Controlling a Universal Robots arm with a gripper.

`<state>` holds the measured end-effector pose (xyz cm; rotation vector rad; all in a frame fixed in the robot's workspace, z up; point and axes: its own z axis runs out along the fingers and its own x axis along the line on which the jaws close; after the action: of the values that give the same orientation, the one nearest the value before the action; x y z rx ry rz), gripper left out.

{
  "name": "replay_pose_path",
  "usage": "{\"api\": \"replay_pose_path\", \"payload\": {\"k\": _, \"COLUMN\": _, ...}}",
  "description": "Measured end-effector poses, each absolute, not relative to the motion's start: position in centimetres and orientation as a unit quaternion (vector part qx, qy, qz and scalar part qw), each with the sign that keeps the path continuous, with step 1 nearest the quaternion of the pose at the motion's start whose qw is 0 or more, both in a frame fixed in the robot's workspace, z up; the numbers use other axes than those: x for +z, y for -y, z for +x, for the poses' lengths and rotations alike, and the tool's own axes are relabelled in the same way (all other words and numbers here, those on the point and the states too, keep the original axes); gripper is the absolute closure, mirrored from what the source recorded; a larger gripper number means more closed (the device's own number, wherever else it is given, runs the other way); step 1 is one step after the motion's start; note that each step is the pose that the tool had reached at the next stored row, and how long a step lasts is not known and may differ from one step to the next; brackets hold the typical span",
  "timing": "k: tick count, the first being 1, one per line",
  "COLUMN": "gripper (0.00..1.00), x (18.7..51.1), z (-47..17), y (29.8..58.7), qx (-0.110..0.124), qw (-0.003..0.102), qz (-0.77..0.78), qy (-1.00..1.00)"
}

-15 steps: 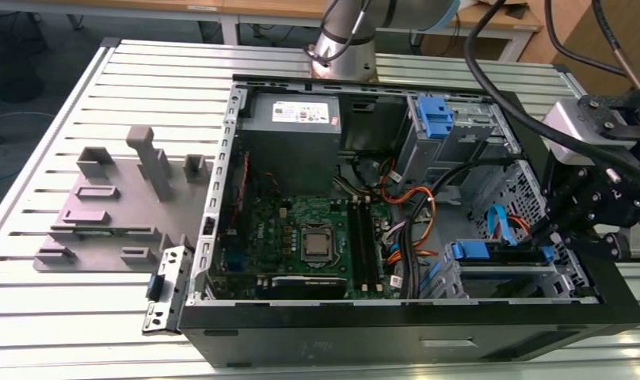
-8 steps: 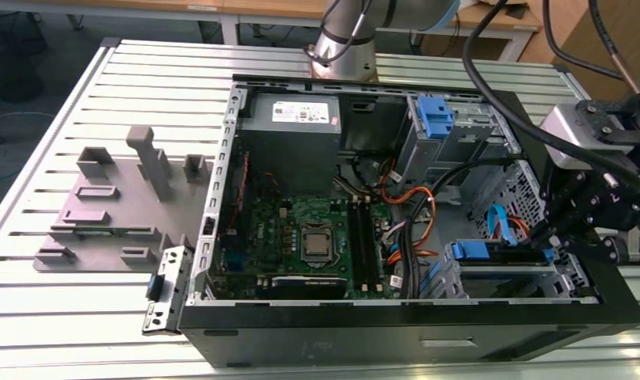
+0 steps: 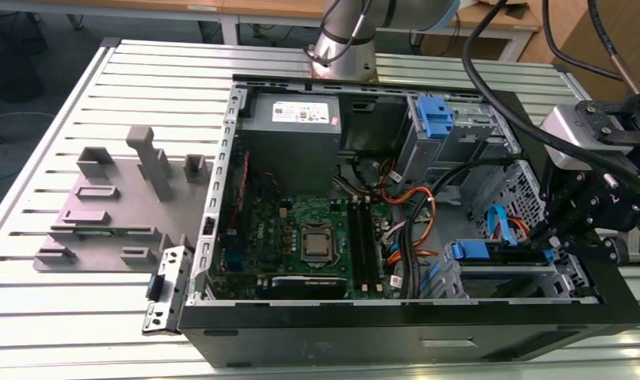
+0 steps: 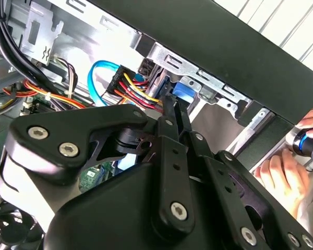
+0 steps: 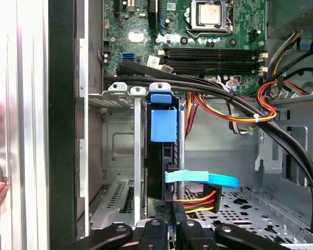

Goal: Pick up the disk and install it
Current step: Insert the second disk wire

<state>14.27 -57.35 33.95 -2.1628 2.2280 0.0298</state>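
disk [image 3: 474,252] sits in the lower drive bay at the front corner of the open computer case [image 3: 405,336], on the exterior view's right. it stands on edge between the bay's metal rails, with the blue end tab [image 5: 161,124] facing the motherboard [image 5: 208,31].

a light-blue data cable [image 5: 201,179] and red, yellow and black power leads [image 5: 198,200] run to its rear end. they look plugged in to me.

claw: gripper [image 4: 175,107] is right at that cabled end of the disk. i read the tips as drawn together with nothing clamped between them. i can't tell whether they touch the drive.

progress: i judge the pick-up done and the drive in its slot, so the install is close to complete. i can't confirm it is pushed fully home or latched.

a person's hands hold a dark round object just outside the case wall.
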Motion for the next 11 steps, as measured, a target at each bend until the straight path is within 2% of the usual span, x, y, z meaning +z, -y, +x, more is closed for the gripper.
{"api": "replay_pose_path", "payload": {"k": 5, "gripper": 0.83, "x": 33.94, "z": 14.27, "y": 57.34, "qx": 0.009, "qw": 0.018, "qz": -0.696, "qy": -0.717}}
{"api": "replay_pose_path", "payload": {"k": 6, "gripper": 0.77, "x": 33.94, "z": 14.27, "y": 57.34, "qx": 0.009, "qw": 0.018, "qz": -0.696, "qy": -0.717}}
{"api": "replay_pose_path", "payload": {"k": 7, "gripper": 0.77, "x": 33.95, "z": 14.27, "y": 57.34, "qx": 0.009, "qw": 0.018, "qz": -0.696, "qy": -0.717}}
{"api": "replay_pose_path", "payload": {"k": 8, "gripper": 0.7, "x": 33.94, "z": 14.27, "y": 57.34, "qx": 0.009, "qw": 0.018, "qz": -0.696, "qy": -0.717}}
{"api": "replay_pose_path", "payload": {"k": 11, "gripper": 0.7, "x": 33.75, "z": 14.27, "y": 57.34, "qx": 0.009, "qw": 0.017, "qz": -0.696, "qy": -0.717}}
